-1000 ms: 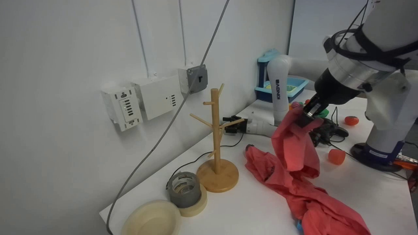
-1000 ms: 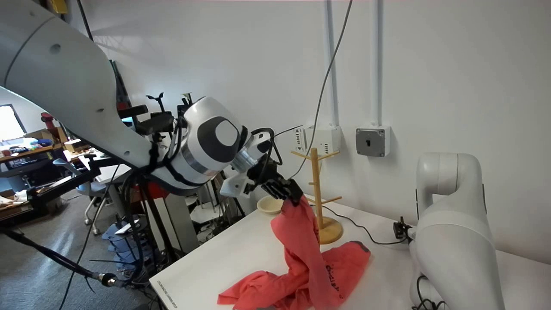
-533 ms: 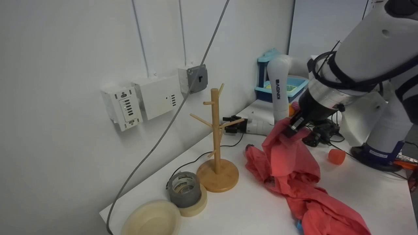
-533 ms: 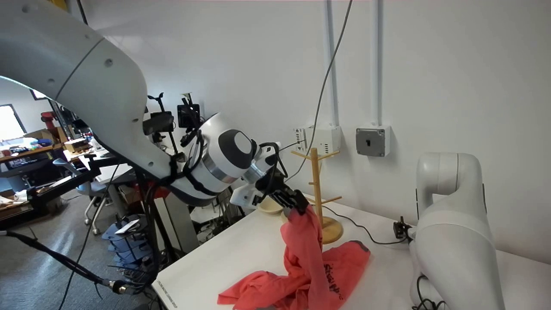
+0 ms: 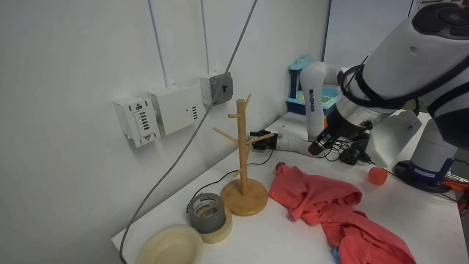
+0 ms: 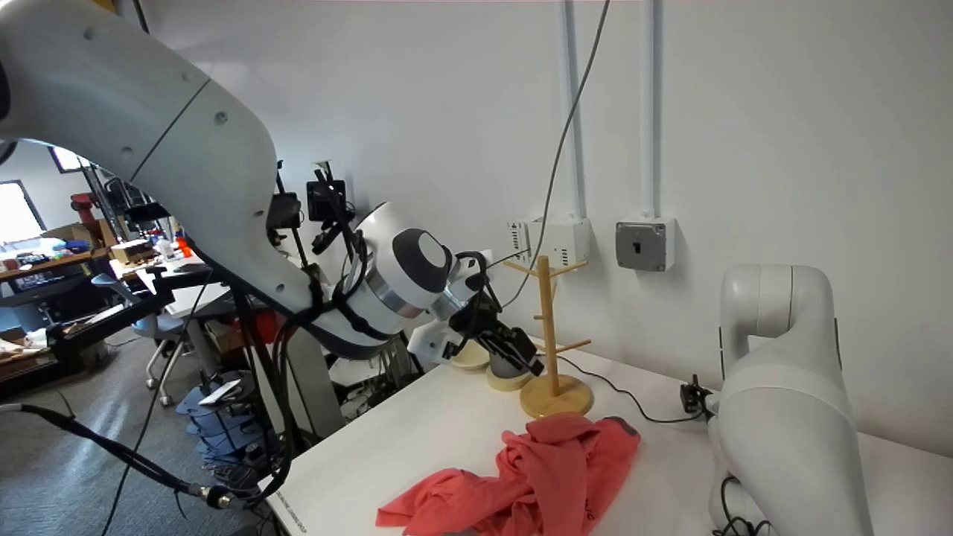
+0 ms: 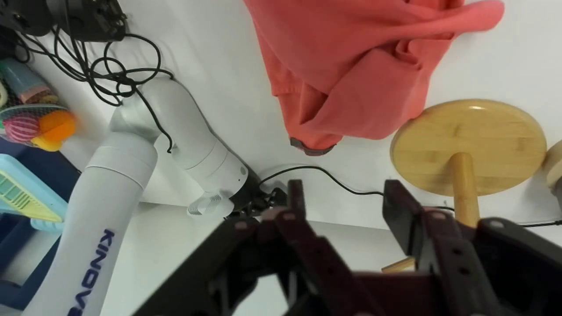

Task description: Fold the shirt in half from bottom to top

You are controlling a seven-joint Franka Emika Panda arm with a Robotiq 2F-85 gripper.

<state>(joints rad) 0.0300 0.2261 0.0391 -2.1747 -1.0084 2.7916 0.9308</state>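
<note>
Above the worktop point(image 6: 406, 443), toward its wall-side edge: my Robotiq gripper point(image 7: 343, 195), jaws well apart, nothing held. Coral-red shirt point(image 5: 333, 217) lies bunched, dark-trimmed end nearest that edge. Best, I judge: rise clear before swinging off, leaving its layers undragged.

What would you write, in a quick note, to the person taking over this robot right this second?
Gripper: open, holding nothing, clear of the shirt.
Shirt: on the table, wrinkled and bunched, one edge seemingly touching the stand's base.
Done: a second ago the gripper held part of the shirt up; that part is now let go and lies on the rest.
Left: this doesn't look like a neat half fold; it probably needs spreading and squaring up, bottom to top. I can't tell which end is the bottom.
</note>
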